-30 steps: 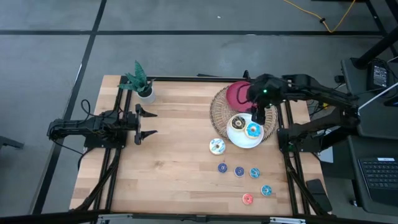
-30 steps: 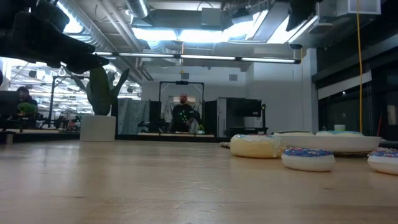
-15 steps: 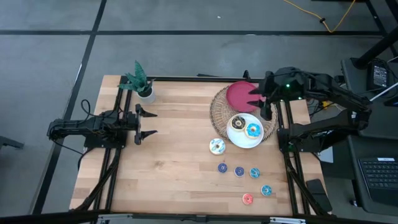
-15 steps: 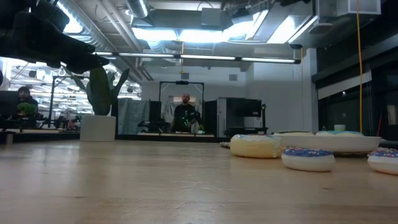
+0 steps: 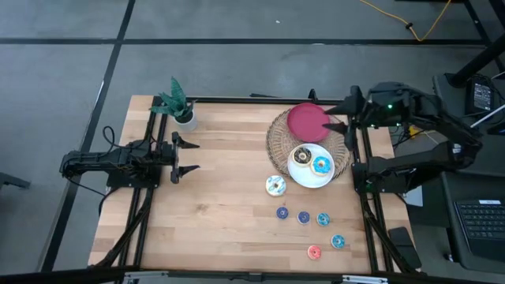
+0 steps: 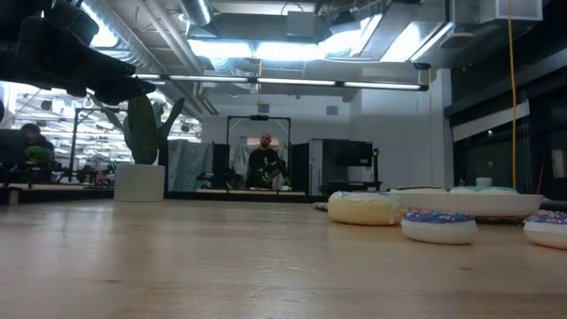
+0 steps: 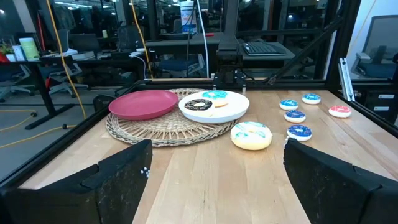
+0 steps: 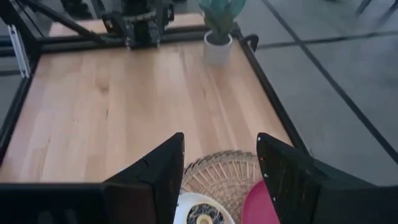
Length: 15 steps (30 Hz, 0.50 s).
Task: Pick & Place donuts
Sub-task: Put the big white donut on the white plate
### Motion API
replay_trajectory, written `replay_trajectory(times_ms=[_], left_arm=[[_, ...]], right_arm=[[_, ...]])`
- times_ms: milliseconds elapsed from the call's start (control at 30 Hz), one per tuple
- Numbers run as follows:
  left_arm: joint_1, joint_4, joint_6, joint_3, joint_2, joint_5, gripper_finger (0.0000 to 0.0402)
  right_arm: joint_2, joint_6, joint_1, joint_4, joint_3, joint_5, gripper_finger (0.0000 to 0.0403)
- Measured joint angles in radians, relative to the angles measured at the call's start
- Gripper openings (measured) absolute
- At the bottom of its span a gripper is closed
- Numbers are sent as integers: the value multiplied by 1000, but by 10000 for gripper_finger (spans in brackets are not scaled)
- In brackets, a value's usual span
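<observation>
Left gripper (image 5: 192,155) is parked at the left edge of the bench (image 5: 221,197), fingers spread wide and holding nothing. The donuts are all well off to the far side of its fingers. The potted plant (image 5: 180,106) sits at the back corner near it.

Moving right: the white-iced donut (image 5: 274,185) lies on the bench just beside the white plate (image 5: 310,178), which carries the chocolate donut (image 5: 301,156) and blue-iced donut (image 5: 321,166). The plate rests on a wicker mat (image 5: 278,142) beside a red plate (image 5: 308,122). The small donuts (image 5: 304,217) lie scattered toward the front.

Right gripper (image 5: 341,118) hangs over the mat's back edge, fingers partly open and empty. Every donut lies forward of its fingers, so the right arm's clearly nearer. Rings have no long axis to line up.

The low view shows the donuts' height, but not the right gripper; the right wrist view catches only the plates' edges.
</observation>
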<state>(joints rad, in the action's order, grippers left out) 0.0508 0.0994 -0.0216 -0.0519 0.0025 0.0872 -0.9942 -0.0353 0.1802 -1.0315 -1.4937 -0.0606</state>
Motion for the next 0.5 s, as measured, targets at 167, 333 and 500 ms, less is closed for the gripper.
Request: replay_trajectory(times_ms=[167,333,500], left_arm=[[0,0,0,0,0,0,353],[0,0,0,0,0,0,353],[0,0,0,0,0,0,353]], right_arm=[[18,0,0,35,0,0,202],[27,0,0,82,0,0,202],[28,1,0,123,0,0,202]])
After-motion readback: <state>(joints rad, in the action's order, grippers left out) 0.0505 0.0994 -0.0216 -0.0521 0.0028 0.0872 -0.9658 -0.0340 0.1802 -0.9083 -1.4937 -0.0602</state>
